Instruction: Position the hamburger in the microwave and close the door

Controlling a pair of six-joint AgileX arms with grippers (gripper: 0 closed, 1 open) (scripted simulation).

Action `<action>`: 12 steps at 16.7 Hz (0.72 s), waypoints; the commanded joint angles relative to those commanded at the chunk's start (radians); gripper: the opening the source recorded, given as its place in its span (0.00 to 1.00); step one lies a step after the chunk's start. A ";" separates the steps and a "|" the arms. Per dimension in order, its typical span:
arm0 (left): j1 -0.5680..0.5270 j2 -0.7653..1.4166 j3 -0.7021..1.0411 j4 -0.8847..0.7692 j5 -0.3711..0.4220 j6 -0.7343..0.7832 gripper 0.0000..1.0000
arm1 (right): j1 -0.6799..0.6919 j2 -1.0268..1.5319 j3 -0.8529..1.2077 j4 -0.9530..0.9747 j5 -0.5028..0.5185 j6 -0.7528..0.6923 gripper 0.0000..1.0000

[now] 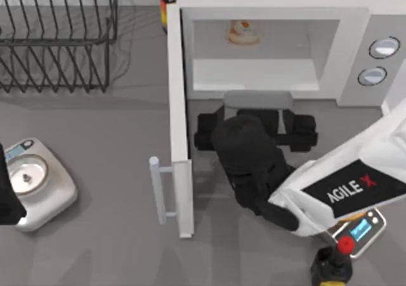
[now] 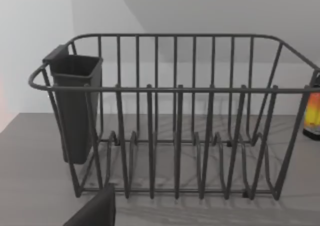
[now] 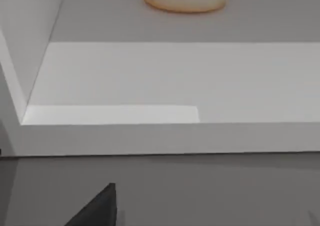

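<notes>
Hamburger (image 1: pixel 243 33) sits upright deep inside microwave (image 1: pixel 355 19); right claw (image 1: pixel 257 102) state unclear, door (image 1: pixel 178 127) open

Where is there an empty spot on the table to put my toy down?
Bare grey table lies between the round-plate silver scale and the open white slab door, and below the dark wire rack. It is crowded in front of the white box microwave, where the right gripper sits.
</notes>
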 joint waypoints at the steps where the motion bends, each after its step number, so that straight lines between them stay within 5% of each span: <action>1: 0.000 0.000 0.000 0.000 0.000 0.000 1.00 | 0.010 -0.014 -0.021 0.009 0.009 0.006 1.00; 12: 0.000 0.000 0.000 0.000 0.000 0.000 1.00 | 0.009 -0.142 0.020 -0.156 0.010 0.007 1.00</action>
